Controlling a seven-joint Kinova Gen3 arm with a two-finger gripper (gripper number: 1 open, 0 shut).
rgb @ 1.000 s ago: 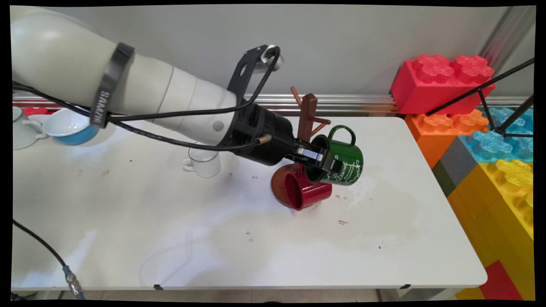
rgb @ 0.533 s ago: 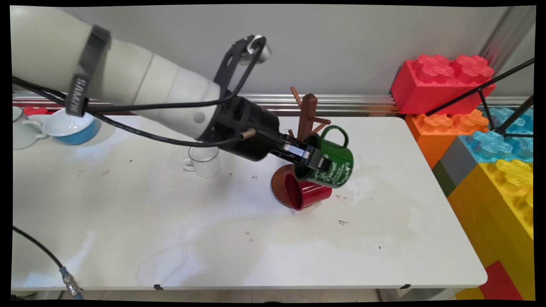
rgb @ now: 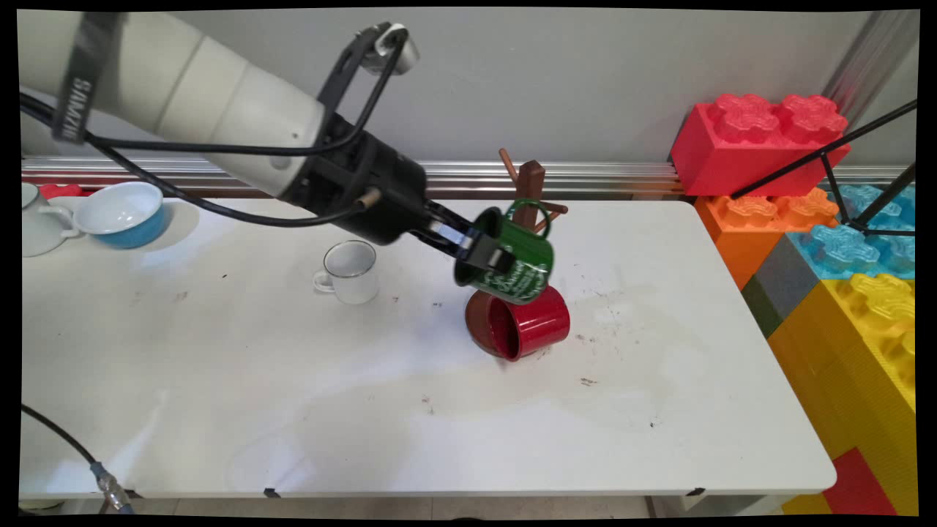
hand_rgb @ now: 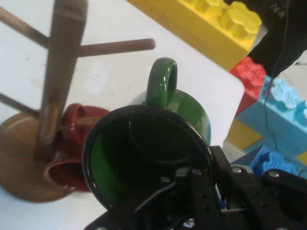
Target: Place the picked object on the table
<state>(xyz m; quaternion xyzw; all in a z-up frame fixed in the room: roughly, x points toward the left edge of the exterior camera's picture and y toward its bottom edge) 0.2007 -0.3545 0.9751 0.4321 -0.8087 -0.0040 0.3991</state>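
Gleaming green mug (rgb: 514, 258), white lettering

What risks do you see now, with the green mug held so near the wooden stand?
The end effector grips the green mug only at its rim, tilted on its side, so it may slip. The mug's handle is close to a peg of the mug tree and might knock it. If dropped, the mug would likely hit the red mug below.

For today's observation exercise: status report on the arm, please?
Gripper shut on green mug, held tilted in the air. Mug tree just behind. Red mug below.
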